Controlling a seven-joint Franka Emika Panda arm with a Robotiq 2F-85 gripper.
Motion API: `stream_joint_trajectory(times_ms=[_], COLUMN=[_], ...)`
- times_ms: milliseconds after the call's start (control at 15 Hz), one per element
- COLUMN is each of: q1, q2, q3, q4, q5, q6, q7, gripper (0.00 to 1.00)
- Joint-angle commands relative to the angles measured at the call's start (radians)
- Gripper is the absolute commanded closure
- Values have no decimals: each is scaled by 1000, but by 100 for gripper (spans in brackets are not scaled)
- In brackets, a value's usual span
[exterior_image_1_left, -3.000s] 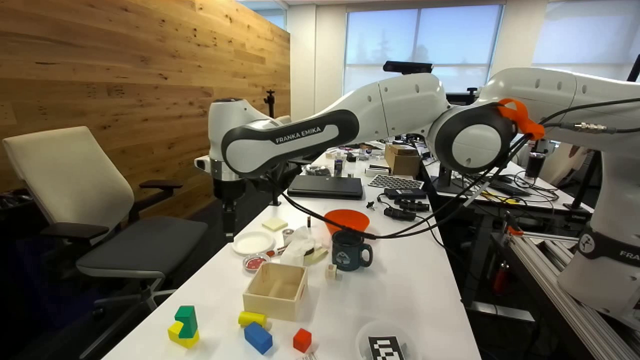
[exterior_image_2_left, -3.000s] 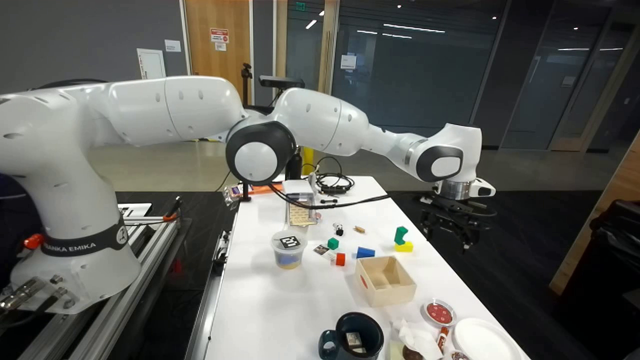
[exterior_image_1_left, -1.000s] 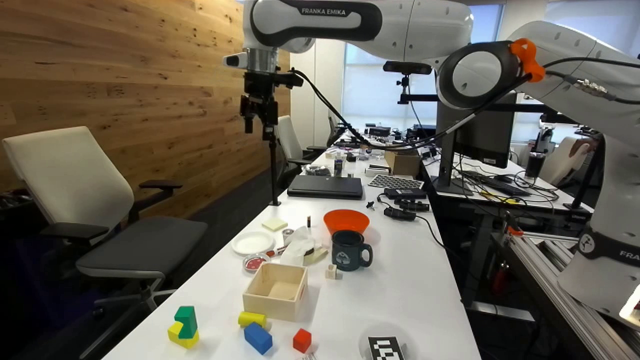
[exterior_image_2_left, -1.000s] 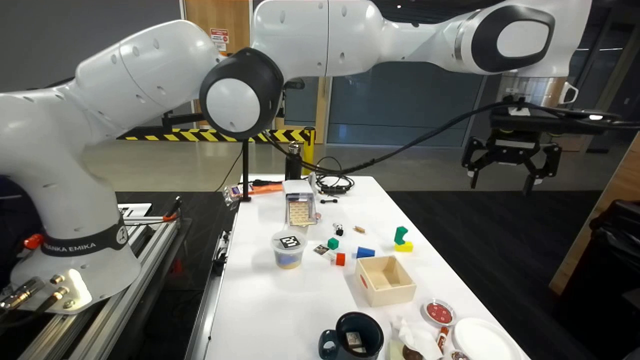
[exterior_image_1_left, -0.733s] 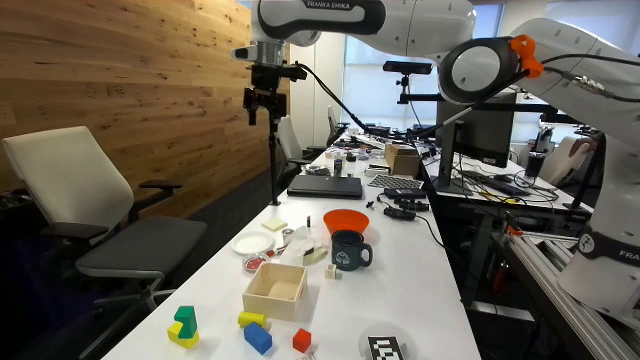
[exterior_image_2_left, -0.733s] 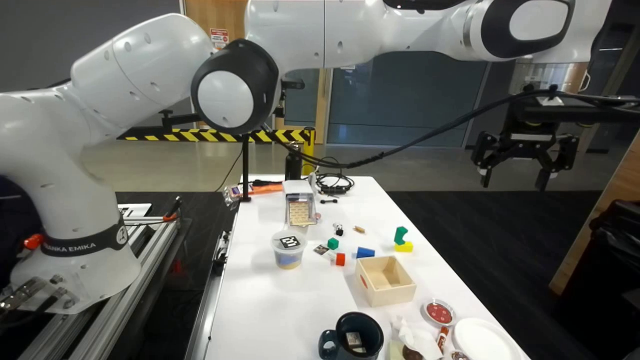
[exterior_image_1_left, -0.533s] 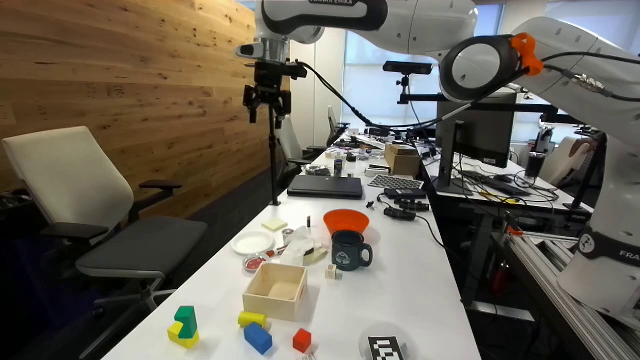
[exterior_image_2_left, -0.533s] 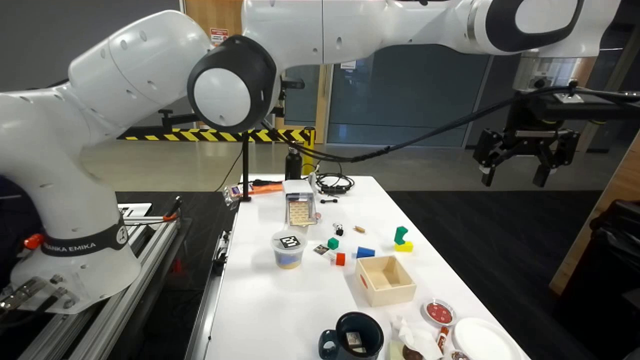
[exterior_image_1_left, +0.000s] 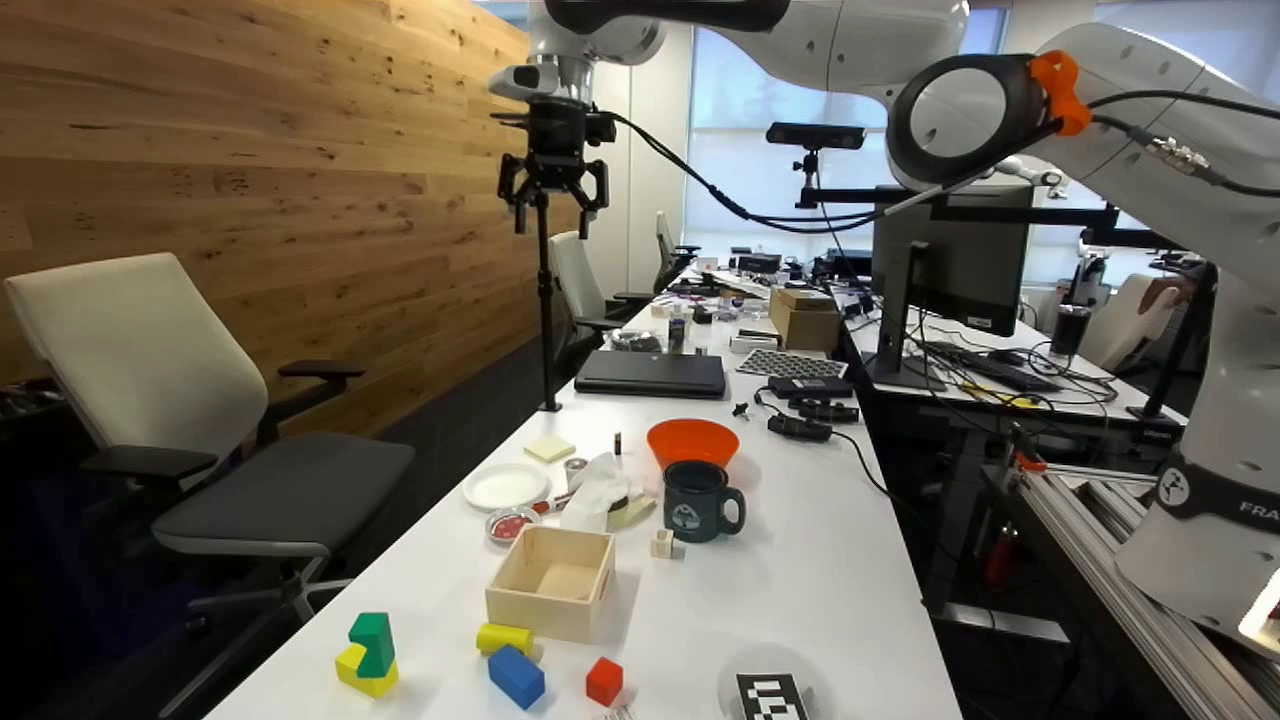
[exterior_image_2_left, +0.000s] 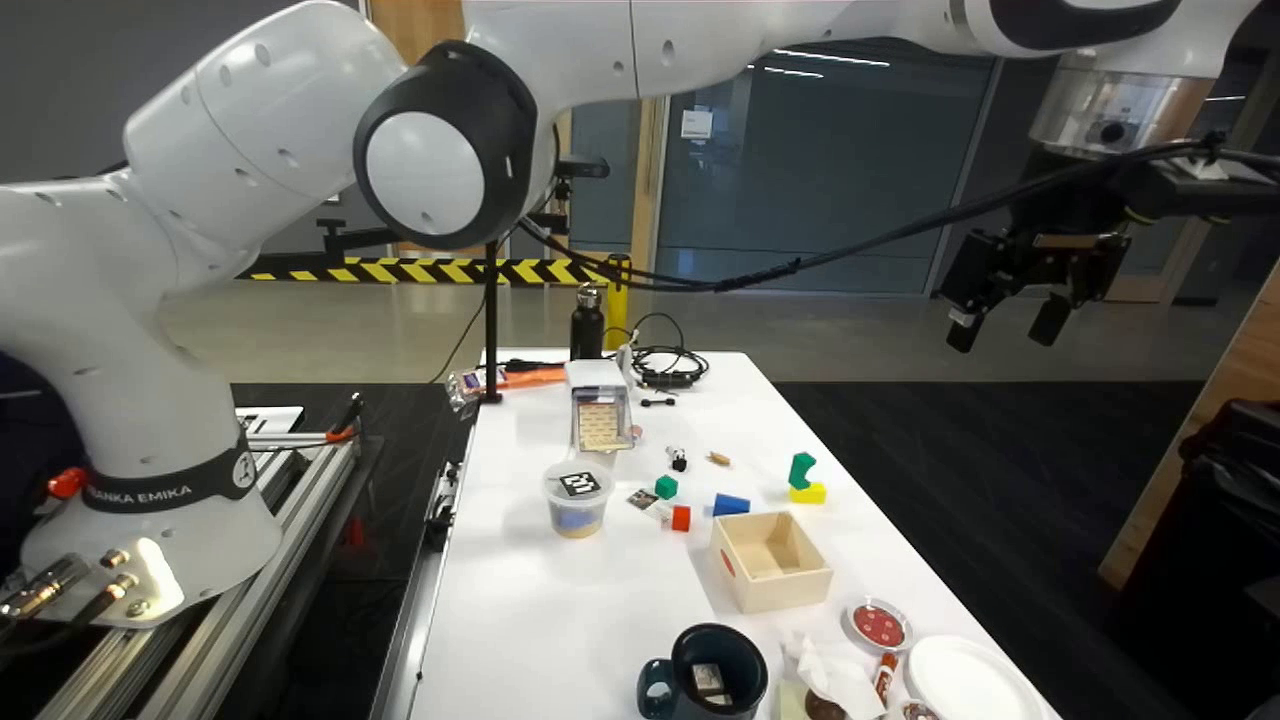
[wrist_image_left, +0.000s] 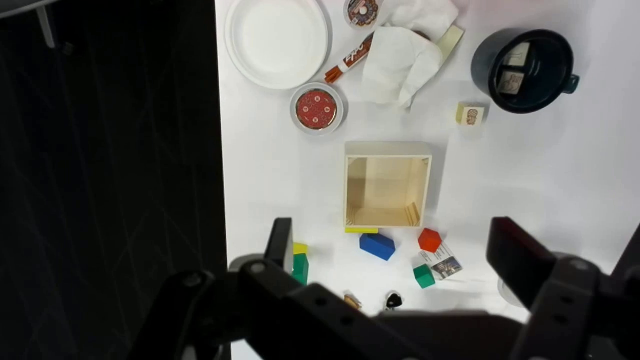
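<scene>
High and empty, the end effector (exterior_image_1_left: 553, 228) holds its two fingers (exterior_image_1_left: 520, 219) spread wide in an exterior view; over the last few seconds it has climbed from low beside the desk (exterior_image_1_left: 800, 590) and turned until both fingers show side by side. Well below it stands the wooden box (exterior_image_1_left: 535, 612), a yellow cylinder (exterior_image_1_left: 503, 638) and a blue block (exterior_image_1_left: 517, 677) just beside it, a red cube (exterior_image_1_left: 604, 681) farther off, and a green block (exterior_image_1_left: 373, 640) resting on a yellow block (exterior_image_1_left: 352, 670). In an exterior view the lift shows again, yet the lidded plastic tub (exterior_image_2_left: 577, 515) and the green cube (exterior_image_2_left: 666, 487) sit just where they were, so height and heading are all that has altered and nothing has been gathered up. In the wrist view the box stands upright on the desk, framed in the gap between the fingers but well apart from them; two stamped wooden cubes (wrist_image_left: 510, 82) sit inside the dark blue-green mug (wrist_image_left: 482, 64) and another stamped cube (wrist_image_left: 470, 115) just outside, all untouched, so the climb reads as travel through free air, with the desk's spread left as it was
</scene>
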Motion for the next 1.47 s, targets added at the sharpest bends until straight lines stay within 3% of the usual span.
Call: stream_joint_trajectory(times_ms=[0, 600, 733, 1400], q1=[3, 3, 22, 123], q2=[-9, -9, -27, -86], q3=[-16, -13, -17, -1], q4=[-10, -11, -25, -16], q5=[15, 16, 38, 73], q6=[3, 2, -34, -35], q7=[-7, -10, 170, 823], gripper=[0, 0, 0, 0])
